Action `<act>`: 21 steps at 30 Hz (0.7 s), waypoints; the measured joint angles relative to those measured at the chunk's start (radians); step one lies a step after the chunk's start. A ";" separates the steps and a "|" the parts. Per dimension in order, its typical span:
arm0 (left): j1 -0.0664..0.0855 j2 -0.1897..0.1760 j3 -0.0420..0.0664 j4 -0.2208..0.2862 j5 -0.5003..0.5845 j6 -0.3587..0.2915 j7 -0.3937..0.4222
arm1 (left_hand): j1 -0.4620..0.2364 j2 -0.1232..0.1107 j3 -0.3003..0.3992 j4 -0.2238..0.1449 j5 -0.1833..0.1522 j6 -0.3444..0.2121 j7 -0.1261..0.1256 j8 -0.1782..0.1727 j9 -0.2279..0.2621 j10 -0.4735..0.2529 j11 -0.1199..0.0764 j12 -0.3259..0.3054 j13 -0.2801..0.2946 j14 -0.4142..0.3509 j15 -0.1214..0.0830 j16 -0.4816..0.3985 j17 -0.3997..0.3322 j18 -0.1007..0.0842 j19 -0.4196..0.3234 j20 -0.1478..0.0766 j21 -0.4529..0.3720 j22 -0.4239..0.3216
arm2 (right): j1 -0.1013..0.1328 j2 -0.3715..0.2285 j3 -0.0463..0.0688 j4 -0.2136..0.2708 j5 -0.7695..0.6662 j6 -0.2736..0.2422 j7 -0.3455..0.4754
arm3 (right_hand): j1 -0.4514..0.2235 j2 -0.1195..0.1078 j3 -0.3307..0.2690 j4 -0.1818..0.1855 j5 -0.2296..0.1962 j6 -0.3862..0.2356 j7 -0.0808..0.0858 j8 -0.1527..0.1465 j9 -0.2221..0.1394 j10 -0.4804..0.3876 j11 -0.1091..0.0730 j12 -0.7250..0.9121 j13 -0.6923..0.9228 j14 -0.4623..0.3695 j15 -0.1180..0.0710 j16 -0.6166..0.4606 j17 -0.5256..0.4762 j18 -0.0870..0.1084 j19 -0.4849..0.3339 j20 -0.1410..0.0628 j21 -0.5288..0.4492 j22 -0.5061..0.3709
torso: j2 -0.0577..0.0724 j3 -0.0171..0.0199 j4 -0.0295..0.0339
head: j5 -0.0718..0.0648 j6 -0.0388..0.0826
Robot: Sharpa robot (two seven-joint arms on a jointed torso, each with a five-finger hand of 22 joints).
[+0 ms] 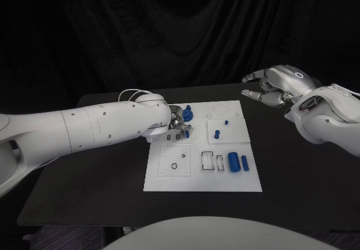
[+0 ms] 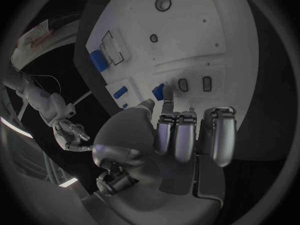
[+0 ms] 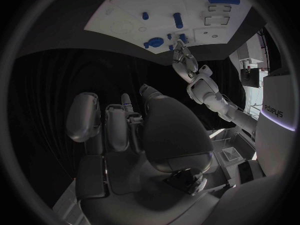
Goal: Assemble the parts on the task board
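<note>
- My left robot hand point(image 1: 176, 122) is low over the task board point(image 1: 202, 177), fingertips point(image 2: 167, 104) touching a small blue part point(image 2: 158, 91) — whether it's pinched, I cannot tell.
- More blue parts point(image 1: 239, 161) lie nearer me, apart from that hand.
- My right robot hand point(image 1: 273, 86) hovers beyond the board's far corner, above the tabletop point(image 1: 90, 177) — fingers loosely curled, holding nothing.

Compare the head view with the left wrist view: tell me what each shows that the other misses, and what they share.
Head view alone: the whole task board, the far-edge blue parts such as the knob-like piece, and the left arm across the table.

Left wrist view alone: the left robot hand from behind.

Both: the large blue cylinder, the left fingertips at a small blue part near two slots, and the right robot hand raised off the board, holding nothing.
</note>
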 measured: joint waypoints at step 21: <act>-0.009 0.006 0.000 -0.014 0.001 0.030 0.007 | 0.017 -0.010 0.018 -0.018 0.010 0.000 0.000 -0.014 0.002 0.000 0.000 0.000 0.000 0.000 0.000 0.000 0.000 0.000 -0.004 0.004 -0.004 0.000 | 0.000 -0.001 0.000 0.001 0.001 0.010 0.000 | 0.000 0.000 0.004 -0.004 0.004 0.005 -0.002 0.000 -0.002 0.000 0.000 -0.004 0.000 0.000 0.000 -0.004 0.000 0.000 0.000 0.000 -0.002 0.000 | -0.001 -0.0001 0.0012 | -0.005 0.000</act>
